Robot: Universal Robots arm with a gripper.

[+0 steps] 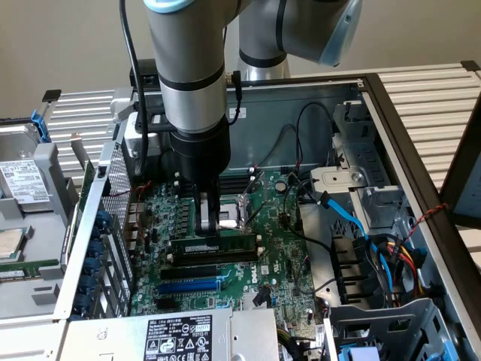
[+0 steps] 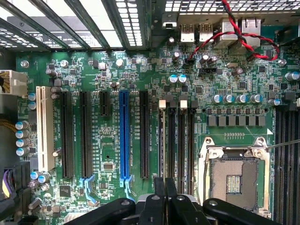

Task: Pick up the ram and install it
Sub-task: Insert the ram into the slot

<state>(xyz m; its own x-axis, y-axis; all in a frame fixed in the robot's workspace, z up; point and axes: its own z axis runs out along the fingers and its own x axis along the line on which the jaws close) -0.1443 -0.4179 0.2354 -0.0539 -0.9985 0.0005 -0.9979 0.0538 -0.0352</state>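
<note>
Nothing is reading clearly: the near black label and the exterior view's left white sticker are showing illegible print.

The gripper hides the spot where it meets the ram — whether it clasps the board or merely presses it, I cannot tell. The arm runs off the exterior view's top edge, and the power supply label is too small to read.

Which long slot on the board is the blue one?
The blue expansion slot, flanked by black slots; the rest are black too, bar one white slot.
</note>
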